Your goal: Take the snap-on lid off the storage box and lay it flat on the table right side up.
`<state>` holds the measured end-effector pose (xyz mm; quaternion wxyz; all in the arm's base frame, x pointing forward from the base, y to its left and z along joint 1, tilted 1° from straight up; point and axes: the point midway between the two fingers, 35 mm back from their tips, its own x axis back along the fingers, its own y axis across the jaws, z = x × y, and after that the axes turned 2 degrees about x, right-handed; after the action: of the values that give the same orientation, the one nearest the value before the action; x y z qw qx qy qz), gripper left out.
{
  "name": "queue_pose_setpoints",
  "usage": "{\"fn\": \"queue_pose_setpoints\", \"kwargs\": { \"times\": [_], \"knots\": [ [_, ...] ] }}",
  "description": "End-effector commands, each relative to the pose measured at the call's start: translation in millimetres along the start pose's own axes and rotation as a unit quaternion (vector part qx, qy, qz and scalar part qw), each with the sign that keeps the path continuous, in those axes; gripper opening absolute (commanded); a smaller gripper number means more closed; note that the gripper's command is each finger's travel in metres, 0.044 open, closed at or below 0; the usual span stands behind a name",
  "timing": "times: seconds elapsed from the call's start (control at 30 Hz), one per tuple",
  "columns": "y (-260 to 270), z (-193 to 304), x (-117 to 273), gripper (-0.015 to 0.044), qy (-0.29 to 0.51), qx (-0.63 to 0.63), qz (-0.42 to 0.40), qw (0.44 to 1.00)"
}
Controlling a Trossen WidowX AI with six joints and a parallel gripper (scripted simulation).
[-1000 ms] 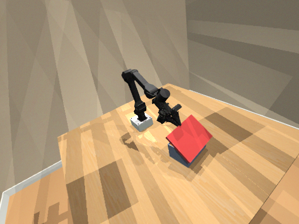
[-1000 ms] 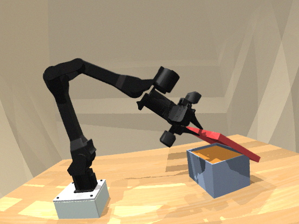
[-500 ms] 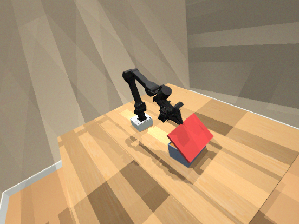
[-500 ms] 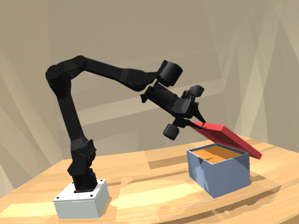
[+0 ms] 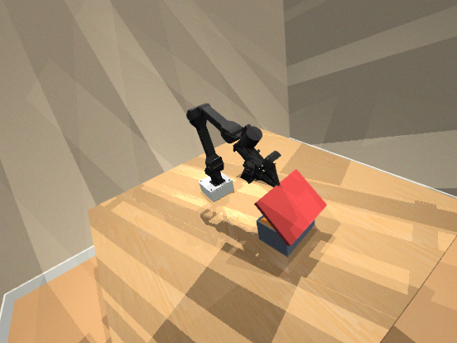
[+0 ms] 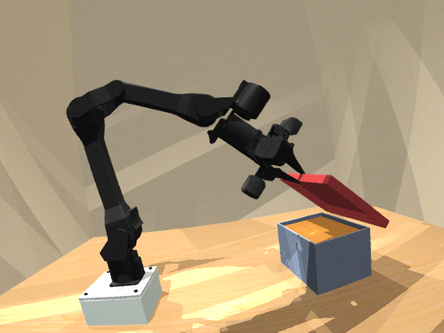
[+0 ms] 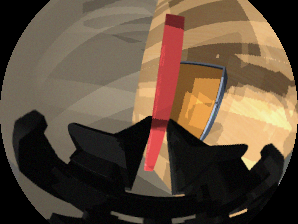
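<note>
From the top, the red lid (image 5: 291, 207) (image 6: 342, 197) (image 7: 170, 75) slants over the box (image 5: 275, 238) (image 6: 342, 259) (image 7: 218, 107), beyond the claw (image 5: 278, 185) (image 6: 302, 178) (image 7: 158, 120), on a wood-grain bench (image 5: 248, 286) (image 6: 225, 281) (image 7: 260, 105).

The exterior view shows the claw gripping the lid's near edge; unsnapping looks done, laying it flat remains. Plain beige walls stand behind.

In the wrist view, the box's orange inside lies open beyond the fingertips.

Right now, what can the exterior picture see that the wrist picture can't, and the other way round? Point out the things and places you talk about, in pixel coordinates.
Only the exterior view shows the white base block (image 6: 117, 311) and the box's outer front walls down to the table. Only the wrist view shows the lid (image 6: 342, 197) (image 7: 170, 75) nearly edge-on, as a narrow strip. Both show the pincer (image 6: 302, 178) (image 7: 158, 120) gripping the lid and orange inside the box (image 6: 342, 257) (image 7: 218, 102).
</note>
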<state>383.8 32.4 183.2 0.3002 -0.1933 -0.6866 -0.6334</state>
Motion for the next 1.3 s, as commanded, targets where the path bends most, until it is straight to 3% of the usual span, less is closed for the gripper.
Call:
{"fn": "queue_pose_setpoints", "kwargs": {
  "times": [0.0,0.67,1.27],
  "knots": [
    [13,-1,7,0.0,-0.002,-0.001,-0.012,1.0],
    [17,-1,11,0.0,-0.002,-0.001,-0.012,1.0],
    [8,37,12,0.0,-0.001,-0.002,-0.012,1.0]
  ]
}}
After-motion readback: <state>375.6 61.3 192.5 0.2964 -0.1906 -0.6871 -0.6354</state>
